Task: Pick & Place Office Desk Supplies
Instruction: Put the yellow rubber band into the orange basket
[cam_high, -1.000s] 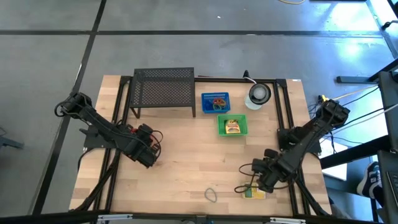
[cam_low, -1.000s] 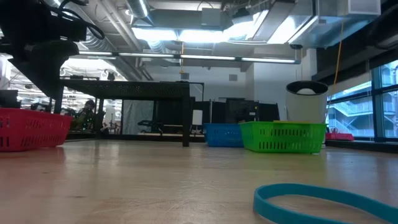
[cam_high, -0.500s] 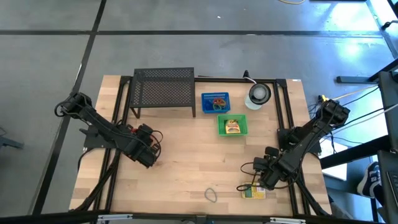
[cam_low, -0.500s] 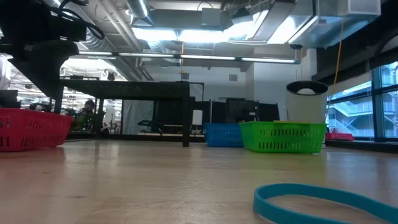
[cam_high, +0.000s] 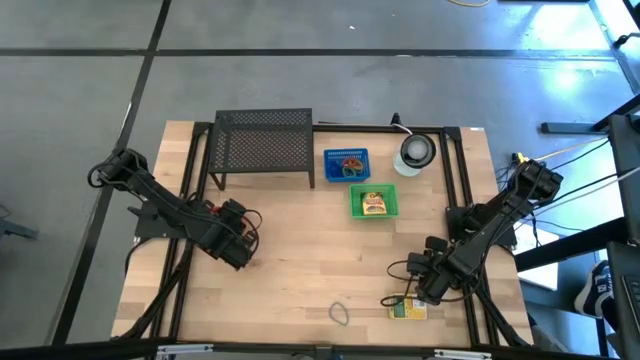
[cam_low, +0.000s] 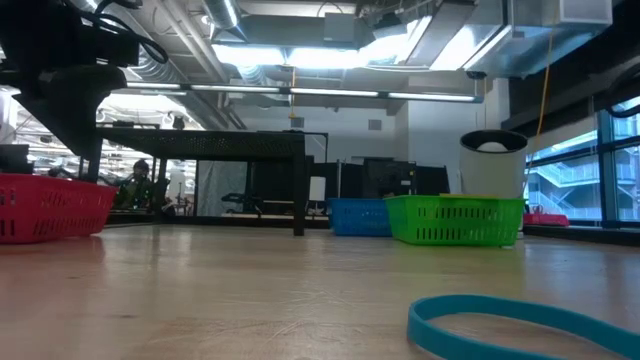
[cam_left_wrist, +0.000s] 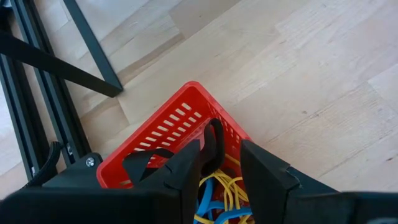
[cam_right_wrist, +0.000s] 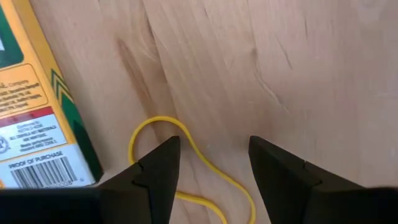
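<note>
Yellow rubber band (cam_right_wrist: 186, 168) lies between our open right gripper (cam_right_wrist: 208, 165) fingers, wrist view only; left gripper (cam_left_wrist: 221, 165), open, over red basket (cam_left_wrist: 168, 130).

The left gripper (cam_left_wrist: 216, 160) hangs with fingers (cam_left_wrist: 186, 168) slightly parted, while the right gripper (cam_right_wrist: 214, 163) points down, its fingers (cam_right_wrist: 158, 165) spread apart.

Overhead looks straight down; low view skims the table (cam_low: 200, 290); wrists close.
</note>
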